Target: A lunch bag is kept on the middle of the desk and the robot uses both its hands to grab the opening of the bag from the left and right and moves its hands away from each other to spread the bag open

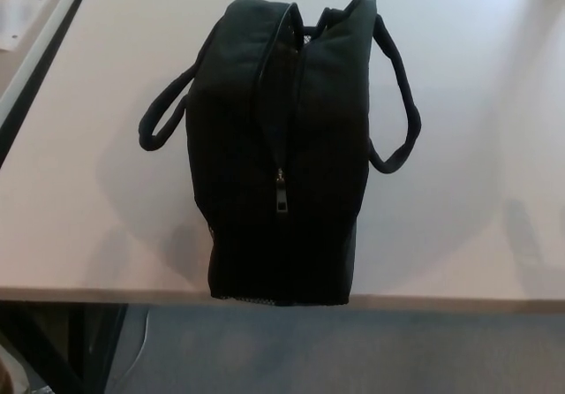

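Lunch bag (pixel 278 147) upright on desk (pixel 468 102), one zipper pull (pixel 282 196), two handles (pixel 395 102), neither hand in view

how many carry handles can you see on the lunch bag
2. The left handle loops out from the left side of the lunch bag and sticks out above the desk; the right handle arches out from its right side. No others visible.

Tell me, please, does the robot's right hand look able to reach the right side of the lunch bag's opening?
Probably yes: nothing lies on the desk right of the lunch bag, though its right handle loops there. Neither hand is in view.
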Controlling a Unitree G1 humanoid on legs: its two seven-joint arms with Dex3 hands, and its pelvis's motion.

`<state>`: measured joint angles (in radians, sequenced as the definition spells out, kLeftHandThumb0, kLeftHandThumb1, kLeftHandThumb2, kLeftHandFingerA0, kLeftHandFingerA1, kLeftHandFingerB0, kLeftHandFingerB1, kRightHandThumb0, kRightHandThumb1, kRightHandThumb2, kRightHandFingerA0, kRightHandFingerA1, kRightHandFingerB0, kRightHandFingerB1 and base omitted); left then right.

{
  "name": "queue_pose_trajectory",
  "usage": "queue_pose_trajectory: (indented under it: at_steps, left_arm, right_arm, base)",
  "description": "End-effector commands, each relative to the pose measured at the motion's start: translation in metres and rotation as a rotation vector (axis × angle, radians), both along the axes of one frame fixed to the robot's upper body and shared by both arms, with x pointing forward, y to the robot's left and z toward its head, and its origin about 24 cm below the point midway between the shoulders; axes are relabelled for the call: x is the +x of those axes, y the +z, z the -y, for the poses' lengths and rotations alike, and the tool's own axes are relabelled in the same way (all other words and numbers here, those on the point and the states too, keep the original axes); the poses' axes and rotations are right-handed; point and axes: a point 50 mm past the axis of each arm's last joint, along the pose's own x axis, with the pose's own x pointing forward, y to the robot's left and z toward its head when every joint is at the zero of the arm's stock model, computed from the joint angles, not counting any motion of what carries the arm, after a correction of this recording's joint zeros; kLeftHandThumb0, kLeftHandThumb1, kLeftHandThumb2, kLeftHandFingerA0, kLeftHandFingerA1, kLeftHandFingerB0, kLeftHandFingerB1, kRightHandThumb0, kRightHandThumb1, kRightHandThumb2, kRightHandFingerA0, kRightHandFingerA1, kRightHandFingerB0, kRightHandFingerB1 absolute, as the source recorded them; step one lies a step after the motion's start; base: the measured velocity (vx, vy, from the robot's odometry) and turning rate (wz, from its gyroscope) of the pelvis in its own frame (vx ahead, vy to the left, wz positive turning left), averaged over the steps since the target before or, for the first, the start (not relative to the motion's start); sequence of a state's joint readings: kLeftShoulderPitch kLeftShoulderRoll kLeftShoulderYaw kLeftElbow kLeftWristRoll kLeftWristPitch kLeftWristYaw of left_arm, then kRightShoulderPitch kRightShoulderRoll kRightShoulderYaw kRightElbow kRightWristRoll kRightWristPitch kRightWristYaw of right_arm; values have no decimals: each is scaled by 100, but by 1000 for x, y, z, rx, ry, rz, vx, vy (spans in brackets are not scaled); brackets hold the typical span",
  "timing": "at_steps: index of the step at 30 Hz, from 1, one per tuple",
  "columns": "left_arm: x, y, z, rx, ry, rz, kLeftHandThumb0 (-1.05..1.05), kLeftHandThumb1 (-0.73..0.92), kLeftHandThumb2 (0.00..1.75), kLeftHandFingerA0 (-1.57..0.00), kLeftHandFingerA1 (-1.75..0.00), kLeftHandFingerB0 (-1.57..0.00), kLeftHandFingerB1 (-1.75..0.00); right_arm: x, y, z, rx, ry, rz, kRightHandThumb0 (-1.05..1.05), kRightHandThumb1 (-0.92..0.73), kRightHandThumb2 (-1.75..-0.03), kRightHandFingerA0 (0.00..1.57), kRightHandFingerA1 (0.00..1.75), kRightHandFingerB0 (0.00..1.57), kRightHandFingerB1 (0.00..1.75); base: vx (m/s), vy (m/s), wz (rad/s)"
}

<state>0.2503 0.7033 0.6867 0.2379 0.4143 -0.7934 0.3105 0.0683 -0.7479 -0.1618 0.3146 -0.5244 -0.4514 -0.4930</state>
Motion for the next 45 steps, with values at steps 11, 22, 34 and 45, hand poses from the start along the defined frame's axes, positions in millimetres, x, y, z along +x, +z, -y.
queue_pose_trajectory:
  at_steps: [11,22,34,45]
  left_arm:
    - [111,54,155,745,-771,219,-7,48,60,-40,-38,-18,-38]
    - [121,2,232,817,-1093,135,-6,44,69,-35,-40,-22,-38]
    - [109,-47,247,842,-1209,36,-3,31,90,-20,-55,-7,-49]
    - [109,-64,215,813,-1173,-70,3,33,91,-23,-56,-20,-54]
  right_arm:
    - [132,146,-156,-380,636,133,-12,-35,-83,9,48,10,47]
    - [149,153,-225,-604,762,123,-20,-56,-57,26,34,17,28]
    - [143,125,-265,-685,905,125,-23,-52,-56,29,35,16,27]
    - [134,70,-239,-942,952,-116,-28,-50,-56,36,36,18,28]
  base:
    - [0,0,0]
    - [0,0,0]
    - [0,0,0]
    - [0,0,0]
